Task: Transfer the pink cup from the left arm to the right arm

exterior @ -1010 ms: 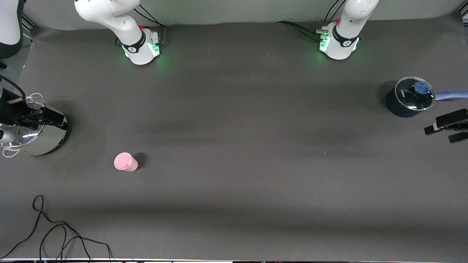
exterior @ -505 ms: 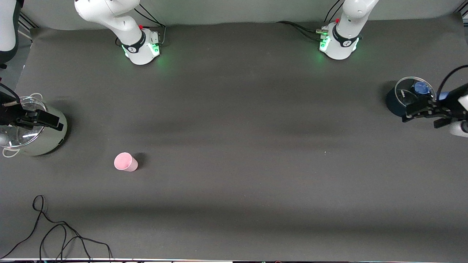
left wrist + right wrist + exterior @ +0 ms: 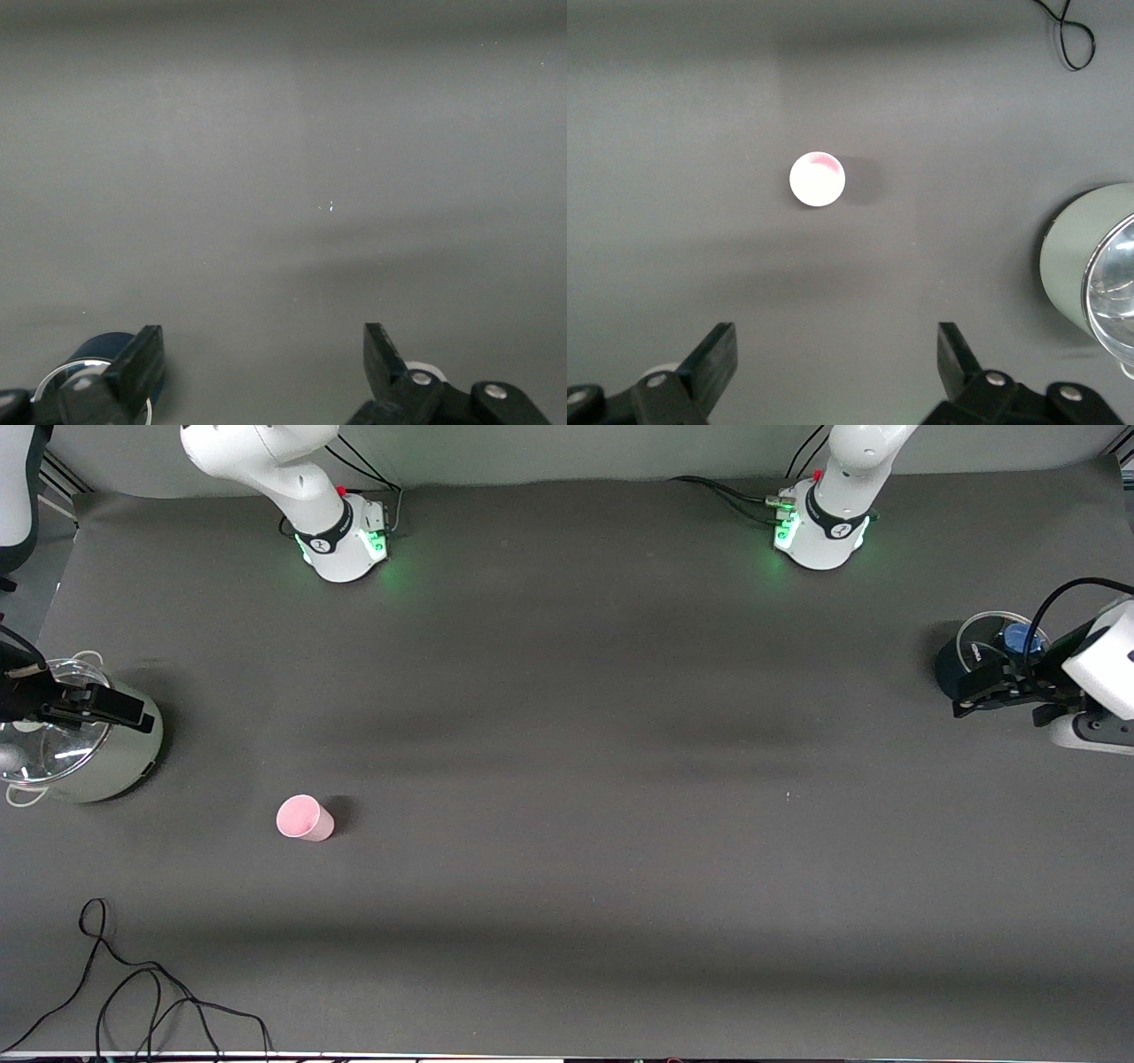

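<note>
- Cable [image 3: 133, 992] is coiled nearest the front camera, at the right arm's end of the table. If you sweep the right arm low there, you could snag it.
- Pink cup [image 3: 304, 818] stands alone on the mat [image 3: 567, 779], mouth up by the look of it, toward the right arm's end, with nothing gripping it. Your right wrist view shows it well apart from that arm's fingers.
- Risk, I'd say: the cup looks light, so a finger clipping its wall would tip or roll it.
- Right gripper [image 3: 124, 713] hangs over the silver pot [image 3: 80, 744], jaws spread with nothing in them.
- Left gripper [image 3: 997, 691] is over the dark lidded pot [image 3: 979, 660], jaws wide, also carrying nothing. Watch that you don't knock that lid.
- Compared with a second ago, your left gripper has swung from beside the dark pot to over it; the right one has barely shifted, and the cup hasn't budged.
</note>
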Robot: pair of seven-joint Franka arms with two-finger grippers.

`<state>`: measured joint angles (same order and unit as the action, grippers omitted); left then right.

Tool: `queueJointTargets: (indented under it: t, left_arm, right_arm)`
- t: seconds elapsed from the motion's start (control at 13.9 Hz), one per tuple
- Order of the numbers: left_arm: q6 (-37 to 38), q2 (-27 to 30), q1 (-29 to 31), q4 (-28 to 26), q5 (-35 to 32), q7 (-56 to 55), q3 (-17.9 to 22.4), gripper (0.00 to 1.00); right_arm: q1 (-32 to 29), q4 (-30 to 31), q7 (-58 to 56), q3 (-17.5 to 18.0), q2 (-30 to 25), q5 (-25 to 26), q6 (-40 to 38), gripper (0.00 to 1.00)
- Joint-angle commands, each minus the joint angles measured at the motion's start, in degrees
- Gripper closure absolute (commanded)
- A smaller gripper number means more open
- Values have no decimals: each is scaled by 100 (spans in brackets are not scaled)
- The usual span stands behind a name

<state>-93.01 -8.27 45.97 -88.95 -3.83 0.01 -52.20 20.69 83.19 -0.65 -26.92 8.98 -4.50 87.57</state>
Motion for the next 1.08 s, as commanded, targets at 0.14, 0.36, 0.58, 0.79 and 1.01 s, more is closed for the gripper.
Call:
queueJointTargets:
  t: [0.14,0.36,0.58,0.79,1.01]
  left_arm:
    - [2,387,-2510,-96,22,-72,2615,0]
    - [28,449,-4056,-105,75,-54,4203,0]
    - [46,554,-5158,-140,313,121,5438,0]
    - [2,721,-5151,-368,313,122,5397,0]
    - [-104,880,-5011,-562,321,113,5212,0]
  right_arm:
    - [-1346,213,82,1337,-439,265,-39,0]
    - [-1910,1013,73,1917,-984,283,531,0]
    - [-2085,1322,91,2154,-1292,283,832,0]
    - [-2051,1174,91,2191,-1337,589,466,0]
    - [-2095,1033,74,2200,-1311,617,120,0]
